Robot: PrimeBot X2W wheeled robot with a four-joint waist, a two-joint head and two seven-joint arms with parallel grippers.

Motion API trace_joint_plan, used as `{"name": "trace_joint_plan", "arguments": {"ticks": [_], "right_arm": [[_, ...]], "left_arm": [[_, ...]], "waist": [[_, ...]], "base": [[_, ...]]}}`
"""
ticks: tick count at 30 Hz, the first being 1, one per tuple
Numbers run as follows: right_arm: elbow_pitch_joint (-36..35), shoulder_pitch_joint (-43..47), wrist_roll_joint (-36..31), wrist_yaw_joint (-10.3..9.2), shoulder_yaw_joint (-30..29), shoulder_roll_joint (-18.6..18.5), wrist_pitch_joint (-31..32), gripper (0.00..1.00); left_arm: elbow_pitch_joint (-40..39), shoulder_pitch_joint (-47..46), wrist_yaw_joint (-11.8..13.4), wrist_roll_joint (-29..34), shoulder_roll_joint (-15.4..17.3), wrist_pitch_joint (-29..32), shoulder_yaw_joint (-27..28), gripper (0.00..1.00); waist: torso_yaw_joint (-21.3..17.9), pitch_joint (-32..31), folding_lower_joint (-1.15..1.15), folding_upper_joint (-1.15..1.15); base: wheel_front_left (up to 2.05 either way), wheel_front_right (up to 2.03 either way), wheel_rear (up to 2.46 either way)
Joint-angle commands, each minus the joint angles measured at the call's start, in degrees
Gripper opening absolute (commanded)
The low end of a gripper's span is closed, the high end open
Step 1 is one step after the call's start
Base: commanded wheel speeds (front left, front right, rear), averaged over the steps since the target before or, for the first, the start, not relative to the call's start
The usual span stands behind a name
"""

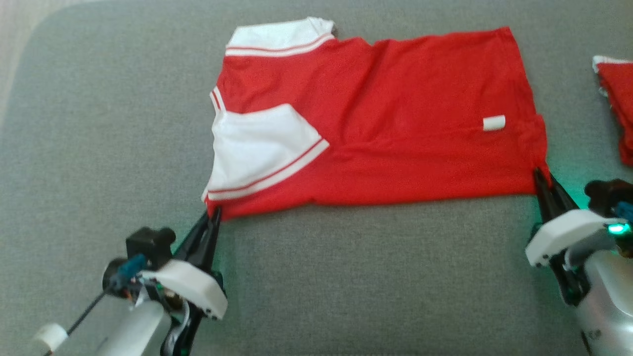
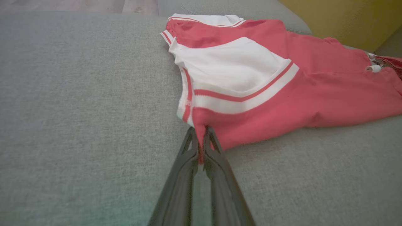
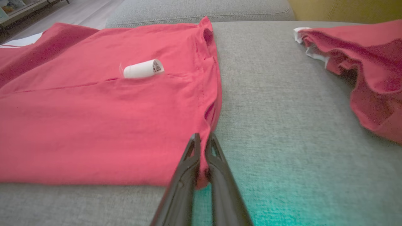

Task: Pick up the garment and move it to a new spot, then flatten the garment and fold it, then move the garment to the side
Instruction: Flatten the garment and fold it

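You are at the fold: left gripper (image 1: 215,213) and right gripper (image 1: 540,174) each pinch shut on a near corner of the garment (image 1: 395,123); drag both evenly toward you.

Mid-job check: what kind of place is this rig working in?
Likely a home living room. The red garment lies on a grey upholstered cushion, like a sofa or ottoman; pale wood-look floor and a low shelf show beyond it.
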Motion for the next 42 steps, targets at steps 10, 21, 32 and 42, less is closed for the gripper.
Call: {"name": "trace_joint_plan", "arguments": {"ticks": [10, 21, 32, 42], "right_arm": [[-5.94, 13.34, 4.24, -0.04, 1.32, -7.80, -0.61, 0.00], [-16.69, 23.62, 4.97, -0.04, -4.24, -7.09, 2.87, 1.00], [-29.80, 22.70, 0.94, -0.04, -9.92, -6.25, 6.89, 1.00], [-35.29, 16.04, -1.60, -0.04, -7.05, -5.12, 9.86, 1.00]], "left_arm": [[-8.71, 9.65, 1.97, 0.42, 5.55, 1.29, -0.06, 0.00], [-16.44, 16.16, 4.77, -0.21, 9.08, 5.30, -0.90, 0.18], [-25.44, -8.69, -1.31, 2.77, 14.95, 16.16, 1.85, 1.00], [-8.57, -38.10, -8.39, -5.81, 13.22, 33.82, -2.78, 1.00]], "waist": [[0.78, -4.85, 0.00, 0.00], [0.23, -4.44, 0.00, 0.00], [-1.00, 2.69, 0.00, 0.00], [-6.78, 10.60, 0.00, 0.00]], "base": [[0.00, 0.00, 0.00], [0.00, 0.00, 0.00], [0.00, 0.00, 0.00], [0.00, 0.00, 0.00]]}}
